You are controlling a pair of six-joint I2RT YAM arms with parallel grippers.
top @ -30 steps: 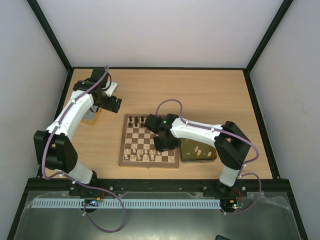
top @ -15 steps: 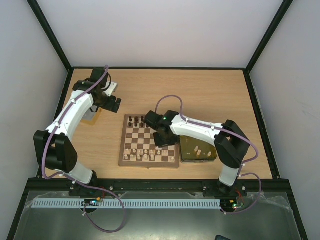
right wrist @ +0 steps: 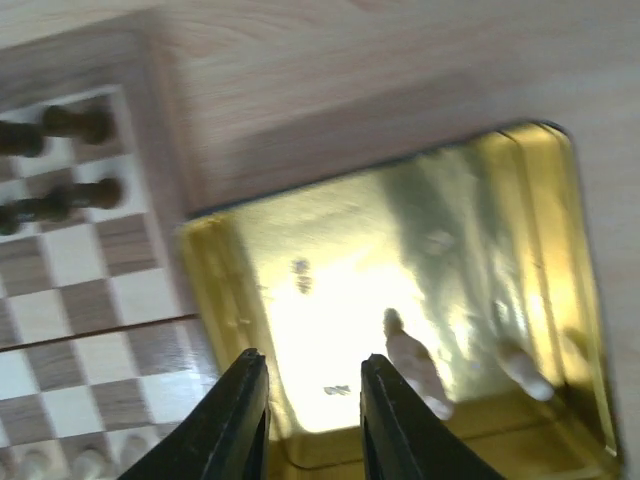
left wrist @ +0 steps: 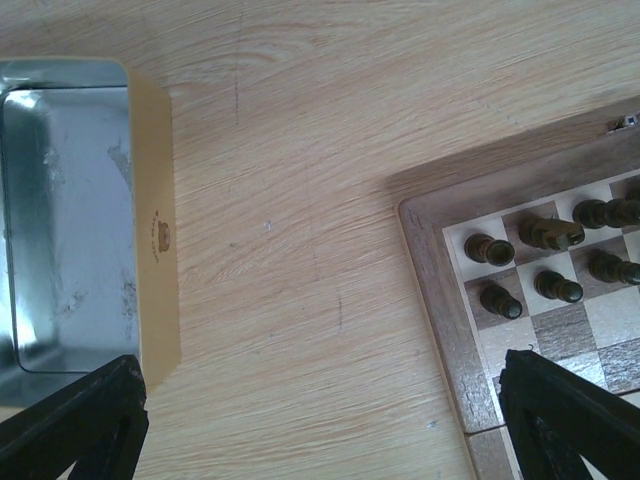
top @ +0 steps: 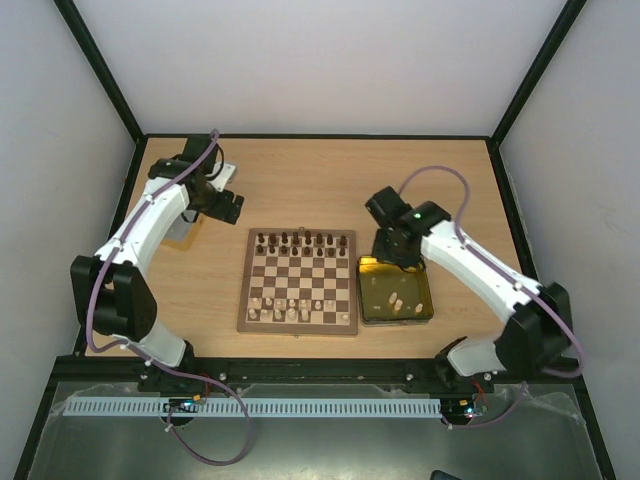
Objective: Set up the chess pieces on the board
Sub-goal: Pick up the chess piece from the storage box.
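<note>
The board (top: pixel 300 283) lies mid-table, dark chess pieces (top: pixel 300 240) along its far rows and cream ones (top: pixel 290 306) along its near rows. Two or three cream pieces (top: pixel 396 299) lie in the gold tray (top: pixel 425 312) to its right. My right gripper (top: pixel 388 256) hangs over that tray's far left corner. In the right wrist view the right gripper (right wrist: pixel 312 400) is open and empty, a cream piece (right wrist: pixel 415 365) just right of it. My left gripper (left wrist: pixel 320 430) is open wide over bare table, between the silver tray (left wrist: pixel 60 210) and the board's corner (left wrist: pixel 440 290).
The silver tray (top: pixel 183 232) sits by the table's left edge under my left arm. A black frame rail runs along the table's sides. Bare wood stretches behind the board and right of the gold tray.
My right arm swung right, off the board's right side, to above the gold tray, uncovering the full dark row. Its jaws narrowed slightly. The left arm has not moved.
</note>
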